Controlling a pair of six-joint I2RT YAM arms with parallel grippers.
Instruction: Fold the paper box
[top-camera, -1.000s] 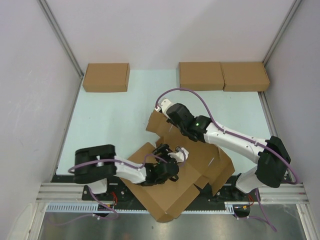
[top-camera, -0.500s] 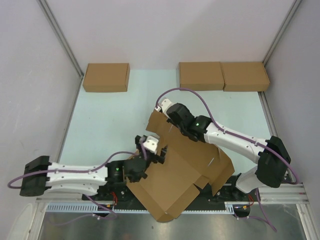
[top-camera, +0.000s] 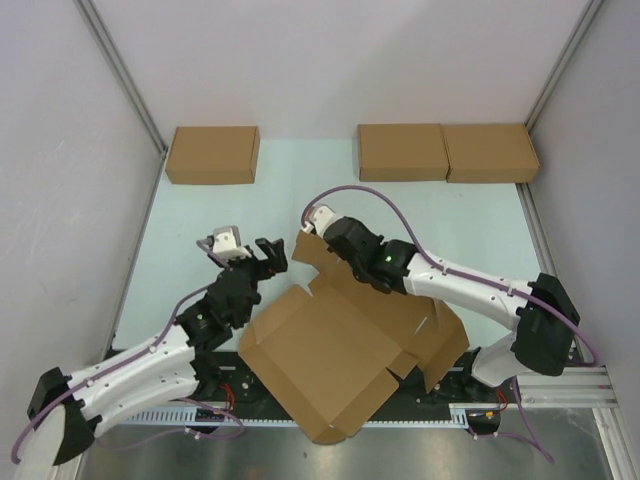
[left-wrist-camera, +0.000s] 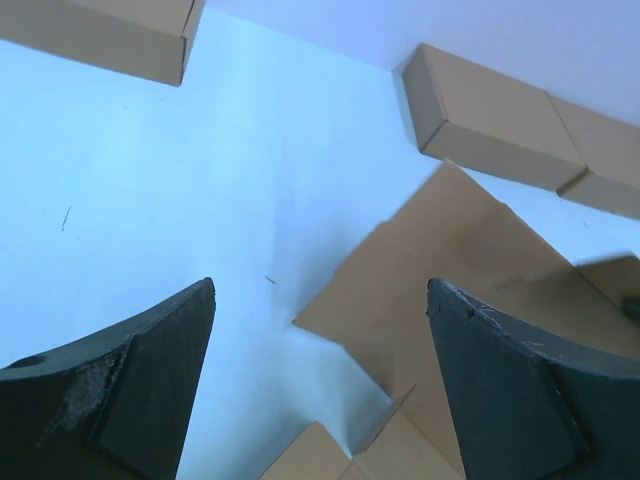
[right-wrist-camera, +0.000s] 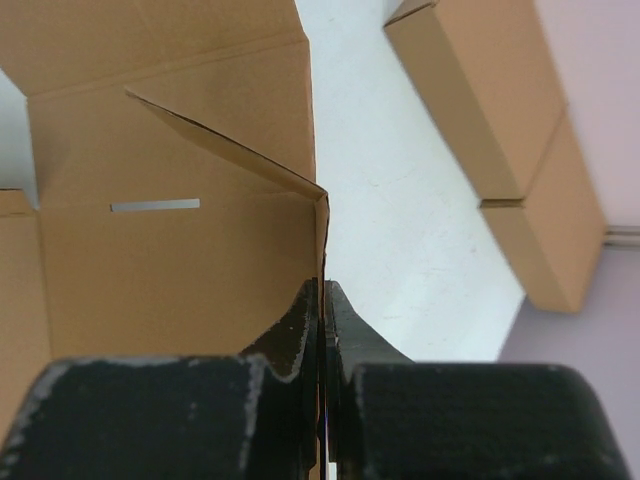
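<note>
The paper box (top-camera: 345, 350) is a large brown die-cut sheet lying mostly flat near the front edge of the table, with a slit (right-wrist-camera: 155, 205) showing. My right gripper (top-camera: 338, 262) is shut on the edge of an upright flap at the sheet's far side, and the wrist view shows the pads (right-wrist-camera: 322, 285) pinching that thin cardboard edge. My left gripper (top-camera: 272, 255) is open and holds nothing. It hangs over the table just left of that far flap. In the left wrist view the paper box (left-wrist-camera: 470, 270) lies ahead and to the right of the open gripper (left-wrist-camera: 320, 290).
Three compact brown boxes stand along the back: one at the far left (top-camera: 212, 154) and two side by side at the far right (top-camera: 402, 152) (top-camera: 490, 152). White walls close in both sides. The sheet's near corner overhangs the front rail (top-camera: 130, 383).
My left arm has swung off the sheet to the left and farther back, and its jaws have widened. The sheet's near panel is uncovered. My right gripper shifted slightly left with the flap.
</note>
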